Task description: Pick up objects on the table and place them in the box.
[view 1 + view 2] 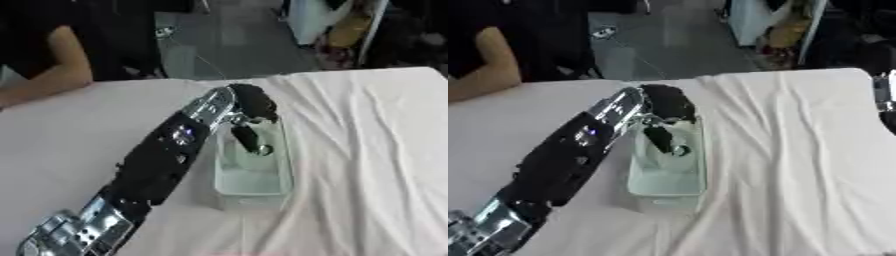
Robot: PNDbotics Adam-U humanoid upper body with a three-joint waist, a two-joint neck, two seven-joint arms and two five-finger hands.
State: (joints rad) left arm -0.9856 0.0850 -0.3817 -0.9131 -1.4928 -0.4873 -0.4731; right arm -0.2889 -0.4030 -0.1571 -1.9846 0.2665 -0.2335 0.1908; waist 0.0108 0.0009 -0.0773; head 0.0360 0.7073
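Box (254, 187) sits mid-frame on the white tablecloth (367, 150), long axis running up-frame. Your left hand (252, 107) hangs over its far end, fingers pointing down inside; whether they hold anything cannot be told. Keep them inside the walls before releasing.

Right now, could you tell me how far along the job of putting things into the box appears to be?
The left hand hangs over the far end of the clear box, fingers pointing down inside it, so a placement looks underway. Whether they hold anything is unclear; a small shiny bit shows at their tips. No loose objects show on the white cloth, so little seems left. The right hand is barely in view.
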